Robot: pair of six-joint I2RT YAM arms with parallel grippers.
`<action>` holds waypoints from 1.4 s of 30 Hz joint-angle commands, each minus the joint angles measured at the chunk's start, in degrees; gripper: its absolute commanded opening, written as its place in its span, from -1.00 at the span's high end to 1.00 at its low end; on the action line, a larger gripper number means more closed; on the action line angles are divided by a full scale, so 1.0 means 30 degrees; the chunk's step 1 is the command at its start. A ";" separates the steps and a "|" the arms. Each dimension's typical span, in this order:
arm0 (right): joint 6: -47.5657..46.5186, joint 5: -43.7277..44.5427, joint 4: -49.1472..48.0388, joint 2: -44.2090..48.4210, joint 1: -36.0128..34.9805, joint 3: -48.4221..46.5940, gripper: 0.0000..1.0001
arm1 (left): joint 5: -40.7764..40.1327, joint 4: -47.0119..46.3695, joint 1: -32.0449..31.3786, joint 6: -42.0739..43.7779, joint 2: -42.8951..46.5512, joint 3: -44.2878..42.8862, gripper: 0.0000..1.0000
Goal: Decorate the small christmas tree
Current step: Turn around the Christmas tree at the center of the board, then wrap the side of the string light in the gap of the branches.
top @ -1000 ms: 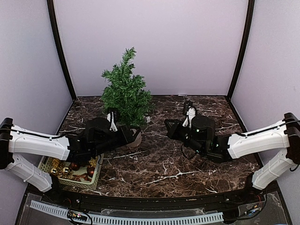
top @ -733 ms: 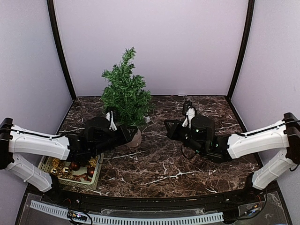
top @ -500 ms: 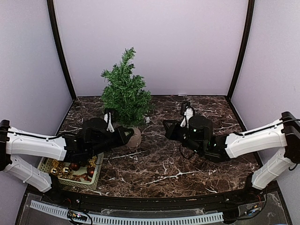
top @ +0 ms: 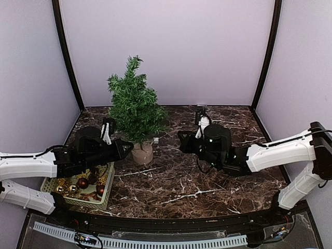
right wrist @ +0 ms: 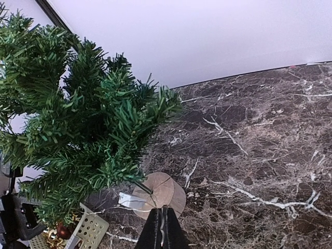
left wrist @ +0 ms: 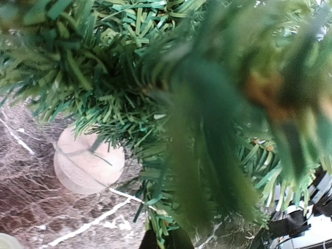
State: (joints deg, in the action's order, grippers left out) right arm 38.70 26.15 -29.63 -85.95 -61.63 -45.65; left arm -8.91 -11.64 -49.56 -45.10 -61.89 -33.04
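since a second ago the left arm has drawn back toward 9 o'clock, and the small christmas tree (top: 134, 106) has gone with it, shifting a little left and leaning its tip toward 11 o'clock. the left gripper (top: 123, 147) has gone from spread to clenched; in its wrist view the dark fingertips meet at the bottom edge with green needles running out of them, so it grips a low sprig of the tree. the tree stands on the marble table (top: 176, 187) at about 10 o'clock from the table's middle, its round tan base (top: 142, 154) just beside the left gripper's tip. the right gripper (top: 181, 139) hangs at 3 o'clock of the base, apart from it, fingers pressed together on nothing. a pale basket (top: 83, 204) of red and gold ornaments (top: 82, 183) sits at 8 o'clock, partly under the left arm.
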 commanded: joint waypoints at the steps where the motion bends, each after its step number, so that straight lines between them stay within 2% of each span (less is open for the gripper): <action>1: -0.1269 0.0622 0.0473 0.1256 -0.0156 -0.0546 0.99 | 0.1157 0.1713 0.0927 0.1621 0.0833 0.0291 0.97; 11: -0.3745 -0.1088 0.1034 0.2363 -0.0185 -0.1476 0.98 | 0.2390 0.3502 0.1935 0.3582 0.1209 -0.0115 0.97; 18: -0.5310 -0.0915 0.1634 0.1625 -0.0087 -0.3208 0.98 | 0.2268 0.3997 0.2290 0.3939 0.1466 -0.0208 0.98; 33: -0.5146 -0.5531 0.1351 -0.0472 0.1897 -0.5431 0.96 | 0.2595 0.5434 0.3383 0.5160 0.1850 -0.1406 0.99; 37: -0.4657 -0.6910 0.1108 -0.0375 0.1971 -0.4740 0.68 | 0.3636 0.5118 0.3615 0.5344 0.1759 -0.1654 0.99; 42: -0.4324 -0.9374 -0.0771 0.1528 0.1912 -0.1206 -0.36 | 0.4171 0.5155 0.3783 0.5476 0.1703 -0.2020 1.00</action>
State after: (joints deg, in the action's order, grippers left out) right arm 24.77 5.91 -26.39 -85.89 -55.99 -56.45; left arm 1.83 3.53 -38.98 -30.02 -57.41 -36.80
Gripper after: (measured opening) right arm 0.528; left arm 0.028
